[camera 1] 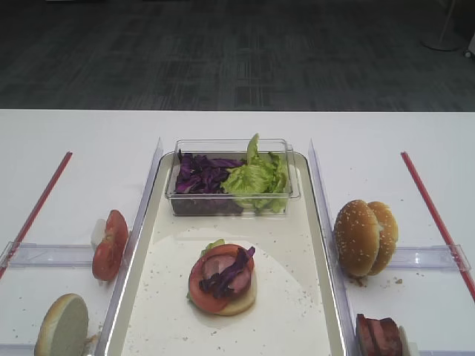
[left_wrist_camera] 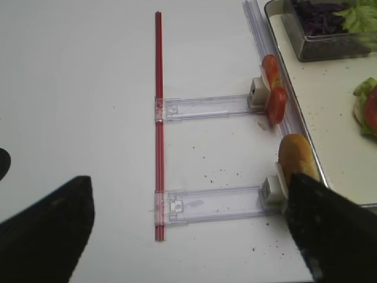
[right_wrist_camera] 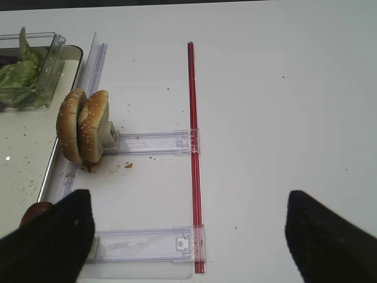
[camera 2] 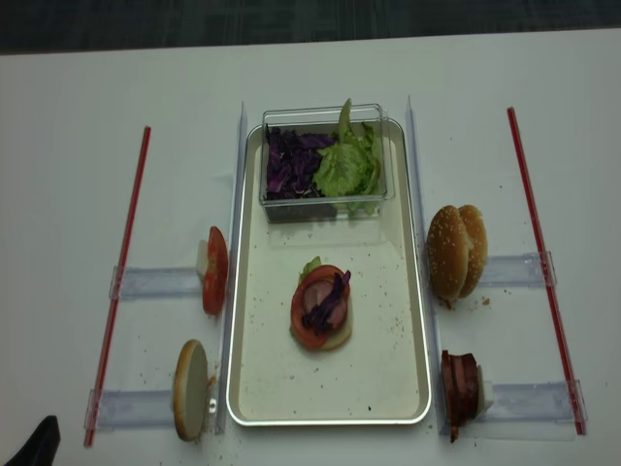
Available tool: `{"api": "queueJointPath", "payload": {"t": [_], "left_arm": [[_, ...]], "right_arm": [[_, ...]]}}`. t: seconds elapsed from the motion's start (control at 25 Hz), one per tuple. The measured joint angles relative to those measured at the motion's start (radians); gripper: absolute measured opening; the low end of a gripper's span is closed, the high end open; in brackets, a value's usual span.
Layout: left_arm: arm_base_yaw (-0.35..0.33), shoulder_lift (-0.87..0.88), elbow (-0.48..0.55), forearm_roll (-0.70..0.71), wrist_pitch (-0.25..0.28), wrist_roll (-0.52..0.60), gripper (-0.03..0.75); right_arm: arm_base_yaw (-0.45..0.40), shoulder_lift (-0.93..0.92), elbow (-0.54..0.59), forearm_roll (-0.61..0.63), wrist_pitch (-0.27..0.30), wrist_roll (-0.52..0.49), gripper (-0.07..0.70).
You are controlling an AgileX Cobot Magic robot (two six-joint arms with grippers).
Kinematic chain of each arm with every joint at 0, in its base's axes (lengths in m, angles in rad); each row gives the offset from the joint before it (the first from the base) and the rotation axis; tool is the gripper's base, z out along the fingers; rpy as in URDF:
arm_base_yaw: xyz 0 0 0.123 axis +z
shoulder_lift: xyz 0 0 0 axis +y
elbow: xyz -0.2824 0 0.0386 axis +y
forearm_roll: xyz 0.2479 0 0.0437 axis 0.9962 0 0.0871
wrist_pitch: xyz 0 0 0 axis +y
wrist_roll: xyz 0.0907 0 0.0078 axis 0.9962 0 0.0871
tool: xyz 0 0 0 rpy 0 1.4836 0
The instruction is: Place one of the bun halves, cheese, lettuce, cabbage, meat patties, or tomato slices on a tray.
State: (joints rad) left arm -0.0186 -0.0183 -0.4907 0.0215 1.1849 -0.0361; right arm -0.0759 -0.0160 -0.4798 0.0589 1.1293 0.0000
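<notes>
On the silver-rimmed rectangular tray [camera 1: 315, 222], mid-desk, a stack of bun, lettuce, red tomato slice [camera 1: 211, 285], meat and purple cabbage shreds [camera 1: 230, 274] is seen. Left fingers [left_wrist_camera: 47, 230] and right fingers [right_wrist_camera: 53, 236] are spread wide, empty.

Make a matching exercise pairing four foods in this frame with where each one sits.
Things:
1. dark purple shredded cabbage
2. bright red tomato slices
3. golden sesame-seeded bun halves
4. pinkish-brown meat patties

Places:
A. near right holder
B. far left holder
C. clear plastic tub on the silver-rimmed tray
D. far right holder

Pairs: 1-C, 2-B, 3-D, 4-A
</notes>
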Motion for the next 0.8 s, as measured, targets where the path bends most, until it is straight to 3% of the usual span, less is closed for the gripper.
{"api": "queueJointPath", "payload": {"t": [0.8], "left_arm": [[0.000,0.000,0.000,0.000,0.000,0.000,0.608]], "right_arm": [[0.000,0.000,0.000,0.000,0.000,0.000,0.669]]}}
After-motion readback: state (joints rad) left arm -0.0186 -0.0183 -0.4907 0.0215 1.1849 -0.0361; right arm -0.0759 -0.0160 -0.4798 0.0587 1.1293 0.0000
